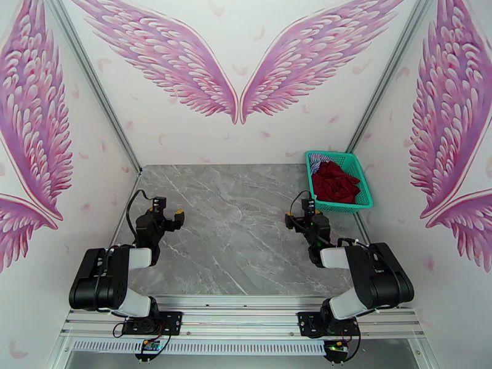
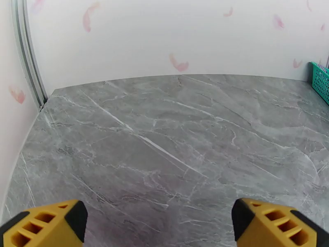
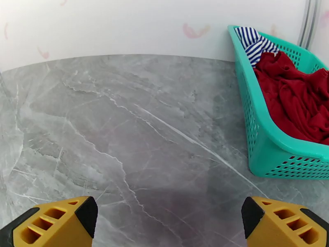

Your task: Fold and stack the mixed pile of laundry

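Grey worktop (image 1: 246,204); teal basket (image 3: 249,103) holds red T-shirt (image 3: 296,95), striped shirt (image 3: 253,44) in far corner (likely soft, limp; pinch a raised fold). Left pincer (image 2: 158,223), right pincer (image 3: 168,223): wide, empty.

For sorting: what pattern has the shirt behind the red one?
Striped shirt: blue and white, clearest in right wrist view.
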`<state>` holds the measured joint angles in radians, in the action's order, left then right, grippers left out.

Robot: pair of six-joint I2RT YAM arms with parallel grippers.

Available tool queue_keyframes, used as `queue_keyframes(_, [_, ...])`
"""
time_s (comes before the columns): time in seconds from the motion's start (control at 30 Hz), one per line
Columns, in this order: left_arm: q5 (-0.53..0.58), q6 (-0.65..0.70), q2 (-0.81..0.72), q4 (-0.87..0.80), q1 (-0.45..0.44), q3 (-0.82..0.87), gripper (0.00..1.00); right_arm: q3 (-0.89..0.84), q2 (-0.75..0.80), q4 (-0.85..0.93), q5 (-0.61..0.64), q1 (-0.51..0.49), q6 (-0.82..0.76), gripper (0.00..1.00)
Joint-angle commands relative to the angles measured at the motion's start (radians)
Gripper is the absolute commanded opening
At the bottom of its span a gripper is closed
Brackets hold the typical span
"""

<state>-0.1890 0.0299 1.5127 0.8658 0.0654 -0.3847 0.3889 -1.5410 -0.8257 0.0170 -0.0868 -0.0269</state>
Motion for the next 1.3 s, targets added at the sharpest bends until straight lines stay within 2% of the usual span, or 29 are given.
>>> queue_keyframes(0.0, [0.052, -0.02, 0.008, -0.003, 0.005, 0.001, 0.99, 0.025, 0.001, 0.014, -0.014, 0.007, 0.004, 0.99])
queue_keyframes(0.17, [0.073, -0.026, 0.01, -0.017, 0.004, -0.007, 0.99, 0.026, 0.0, 0.015, -0.023, 0.013, 0.008, 0.99])
queue_keyframes(0.27, [0.129, -0.038, 0.012, -0.04, -0.004, -0.019, 0.99, 0.027, 0.001, 0.015, -0.025, 0.015, 0.01, 0.99])
queue_keyframes(1.17, [0.24, -0.027, -0.001, -0.047, -0.049, -0.016, 0.99, 0.017, 0.009, 0.0, 0.003, -0.001, -0.004, 0.99])
queue_keyframes(1.2, [0.233, -0.01, -0.021, -0.091, -0.06, -0.035, 0.99, 0.012, 0.034, 0.018, 0.009, -0.014, -0.017, 0.99])
queue_keyframes(1.27, [0.264, 0.027, -0.093, -0.326, -0.101, -0.122, 0.99, 0.026, 0.119, 0.129, 0.034, -0.032, -0.027, 0.99])
